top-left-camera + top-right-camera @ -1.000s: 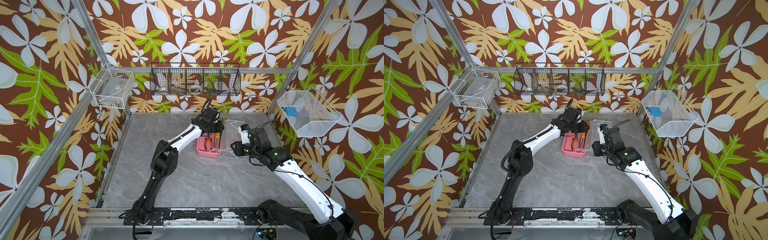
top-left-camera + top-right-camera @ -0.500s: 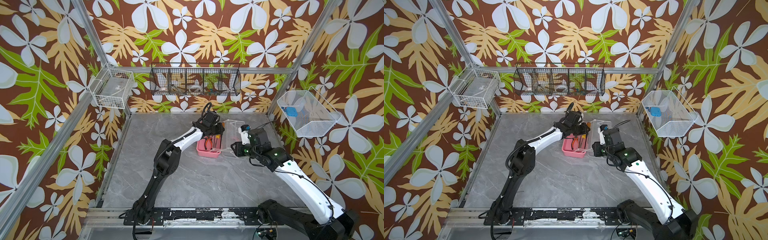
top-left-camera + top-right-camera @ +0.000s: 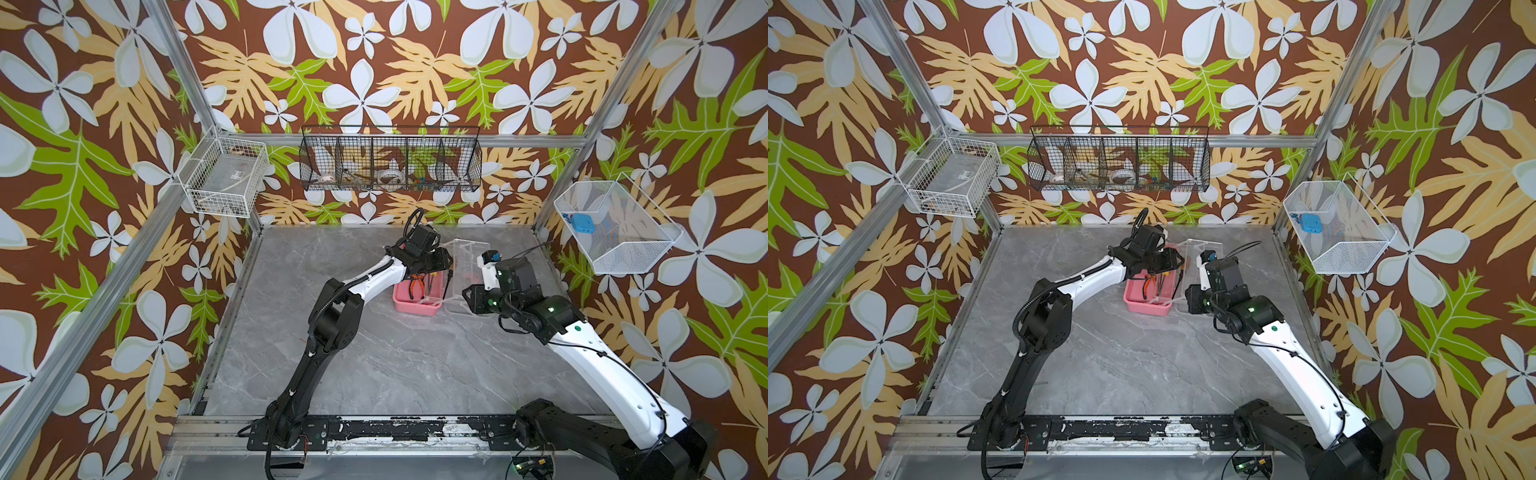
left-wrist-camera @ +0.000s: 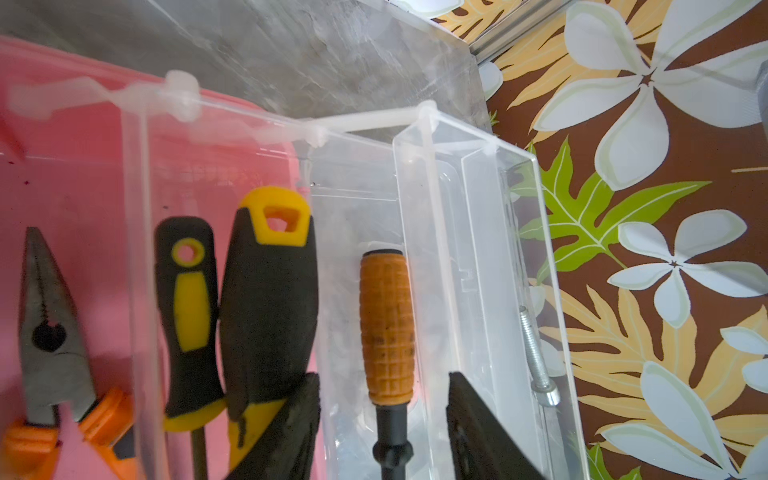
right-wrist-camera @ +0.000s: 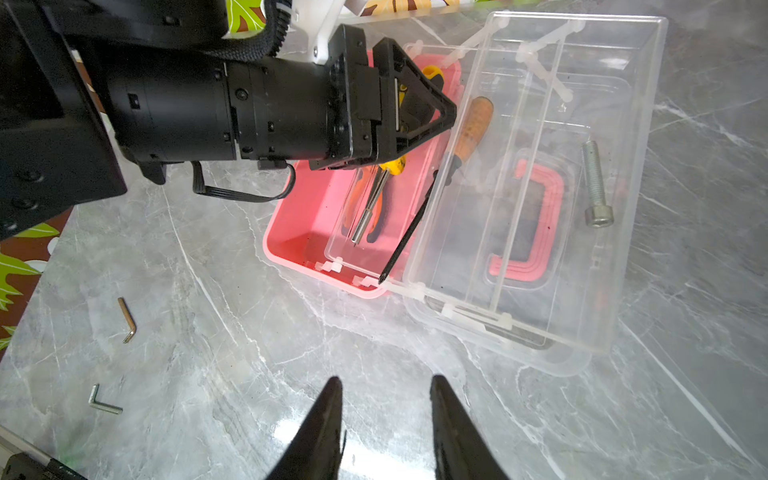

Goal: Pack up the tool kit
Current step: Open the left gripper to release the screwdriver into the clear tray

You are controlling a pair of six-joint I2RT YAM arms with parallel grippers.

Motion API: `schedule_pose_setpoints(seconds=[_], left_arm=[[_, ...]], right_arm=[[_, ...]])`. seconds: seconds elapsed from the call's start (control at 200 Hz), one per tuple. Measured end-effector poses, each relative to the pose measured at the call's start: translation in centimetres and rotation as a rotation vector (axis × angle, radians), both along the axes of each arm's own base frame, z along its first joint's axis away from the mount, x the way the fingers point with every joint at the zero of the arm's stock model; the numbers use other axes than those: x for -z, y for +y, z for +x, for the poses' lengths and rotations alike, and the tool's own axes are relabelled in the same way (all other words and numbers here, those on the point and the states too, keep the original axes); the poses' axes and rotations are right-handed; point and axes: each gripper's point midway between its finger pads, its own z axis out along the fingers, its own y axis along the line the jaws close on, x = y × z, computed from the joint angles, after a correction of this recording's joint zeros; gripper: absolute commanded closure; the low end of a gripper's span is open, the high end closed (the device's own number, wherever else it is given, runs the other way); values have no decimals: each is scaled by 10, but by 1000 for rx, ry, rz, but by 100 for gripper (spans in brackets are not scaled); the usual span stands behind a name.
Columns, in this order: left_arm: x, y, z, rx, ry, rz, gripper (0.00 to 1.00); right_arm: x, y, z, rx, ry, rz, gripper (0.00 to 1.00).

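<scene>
Left gripper (image 4: 383, 377): jaws open, one finger on each side of the orange-handled screwdriver (image 4: 386, 324), a gap showing on both sides, nothing gripped.
Right gripper (image 5: 385, 379): jaws parted part-way and empty, hovering over bare table (image 5: 208, 374).
Pink case (image 3: 415, 306): directly under the left gripper and ahead of the right gripper's fingertips. The clear lid (image 5: 465, 249) lies open flat beside it on the right gripper's side, with the pink handle (image 5: 558, 208) seen through it.
Left wrist view only: pliers (image 4: 45, 316) and two yellow-black screwdrivers (image 4: 187, 316) lie side by side in the pink half, just beside one left finger.
Right wrist view only: the orange-handled screwdriver's black shaft slants from lid to case. Two hex keys (image 5: 126, 320) lie loose on the table, well apart from the case.
Both wrist views: a bolt (image 5: 594, 187) lies in the lid's outermost channel, beyond the left gripper's far finger.
Writing: a strip on the pale box (image 3: 232, 174) in the white wire basket (image 3: 199, 199) may be a label — too small to read.
</scene>
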Motion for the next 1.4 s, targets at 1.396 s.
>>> schedule_pose_setpoints(seconds=[1.396], left_arm=[[6, 24, -116, 228, 69, 59, 67]], right_arm=[[10, 4, -1, -21, 31, 1, 65]])
